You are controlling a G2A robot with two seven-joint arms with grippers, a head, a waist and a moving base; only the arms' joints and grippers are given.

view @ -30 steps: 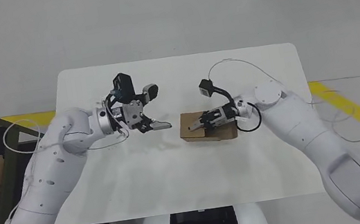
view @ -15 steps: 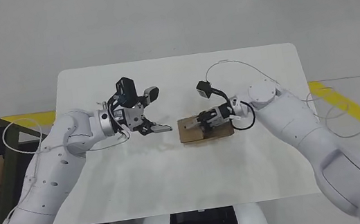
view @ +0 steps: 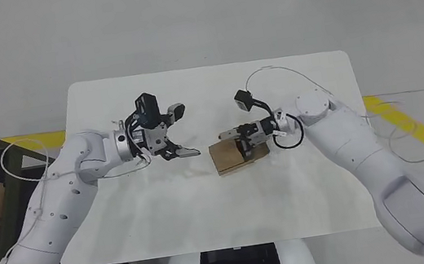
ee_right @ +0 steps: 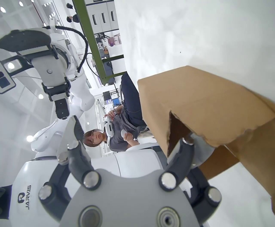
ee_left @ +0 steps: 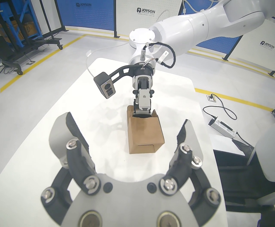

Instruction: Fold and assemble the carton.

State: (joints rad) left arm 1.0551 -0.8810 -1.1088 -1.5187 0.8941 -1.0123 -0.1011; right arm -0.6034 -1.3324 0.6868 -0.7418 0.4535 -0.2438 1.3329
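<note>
Cardboard carton looks light, crushable, best held by folded edges; R gripper spread, hooked inside; L gripper open

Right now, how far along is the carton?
Done: the carton is already popped into a box shape on the table, and its end facing the left hand looks folded in. In hand: the right hand is open, one finger inside the far open end. Left: that end's flaps are not closed; the left hand hovers open, apart from it.
</note>
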